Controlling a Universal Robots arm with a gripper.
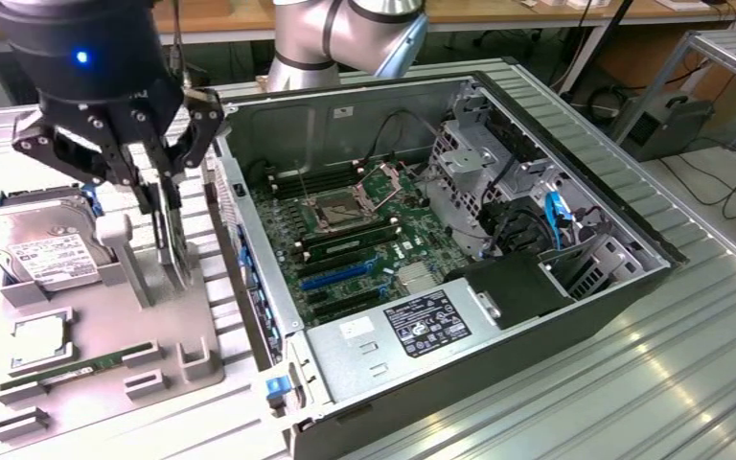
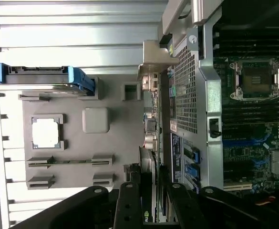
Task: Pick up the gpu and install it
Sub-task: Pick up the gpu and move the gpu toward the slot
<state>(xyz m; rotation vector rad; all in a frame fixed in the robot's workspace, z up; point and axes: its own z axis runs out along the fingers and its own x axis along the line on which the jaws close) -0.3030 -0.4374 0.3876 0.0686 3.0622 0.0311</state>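
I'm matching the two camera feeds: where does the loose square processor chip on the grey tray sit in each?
Exterior view: the processor chip lies in a square pocket of the grey tray, between the hard drive and the memory stick.
Wrist view: the processor chip sits in that pocket of the grey tray, likewise between hard drive and memory stick.
Shared landmark: the CPU socket on the motherboard.

"DELL" legible on the motherboard (labels on hard drive (image 1: 38, 251) and power supply (image 1: 394, 337) unreadable).
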